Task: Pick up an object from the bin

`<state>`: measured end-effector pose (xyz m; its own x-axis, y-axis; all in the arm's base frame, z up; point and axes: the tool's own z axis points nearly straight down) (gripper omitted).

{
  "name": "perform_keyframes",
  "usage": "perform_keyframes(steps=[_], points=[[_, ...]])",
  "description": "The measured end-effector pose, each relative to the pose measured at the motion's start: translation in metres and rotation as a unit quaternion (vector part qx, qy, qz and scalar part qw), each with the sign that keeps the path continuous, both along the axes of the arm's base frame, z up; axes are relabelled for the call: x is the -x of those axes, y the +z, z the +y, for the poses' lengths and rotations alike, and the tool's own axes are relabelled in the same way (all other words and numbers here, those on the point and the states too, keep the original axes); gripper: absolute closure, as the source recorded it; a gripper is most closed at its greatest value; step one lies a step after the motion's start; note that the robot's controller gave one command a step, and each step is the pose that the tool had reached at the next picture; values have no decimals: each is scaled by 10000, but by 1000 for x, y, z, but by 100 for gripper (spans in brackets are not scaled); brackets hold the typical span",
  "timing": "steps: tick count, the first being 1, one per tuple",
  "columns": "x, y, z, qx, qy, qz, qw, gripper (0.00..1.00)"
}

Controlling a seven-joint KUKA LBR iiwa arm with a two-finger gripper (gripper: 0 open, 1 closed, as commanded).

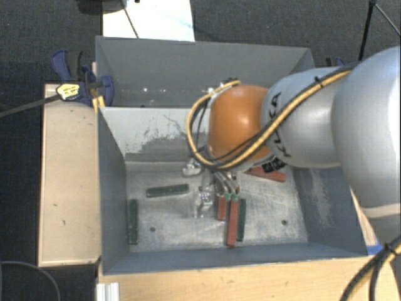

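Camera view. We find the arm (326,124) entering from three o'clock, its orange wrist cover (237,127) standing over the middle of the grey bin (113,187). The gripper (205,205) hangs below that cover, low over the bin floor near its centre. Whether the tool stands wide or narrow we cannot tell, as its tip reads only as a small bright tangle against the floor.

Nearest to it are the red-brown bars (230,224), just beside the gripper at its four o'clock and running toward six. A green strip (242,217) lies alongside them on their three o'clock side, touching.

At the gripper's nine o'clock a dark green bar (167,191) lies nearly level, near but apart. A second dark green bar (133,221) lies along the wall at eight o'clock, well apart. At two o'clock we note a red piece (270,175), partly hidden beneath the arm.
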<state>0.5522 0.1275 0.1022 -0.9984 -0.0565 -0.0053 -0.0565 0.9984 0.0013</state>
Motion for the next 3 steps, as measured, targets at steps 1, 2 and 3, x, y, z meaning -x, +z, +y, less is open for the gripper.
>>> perform_keyframes(steps=[1,2,3], points=[[-37,-27,32,-18,-426,-38,9991,100],[-37,-27,32,-19,-432,-37,9991,100],[-23,169,29,-2,-199,-14,9998,100]])
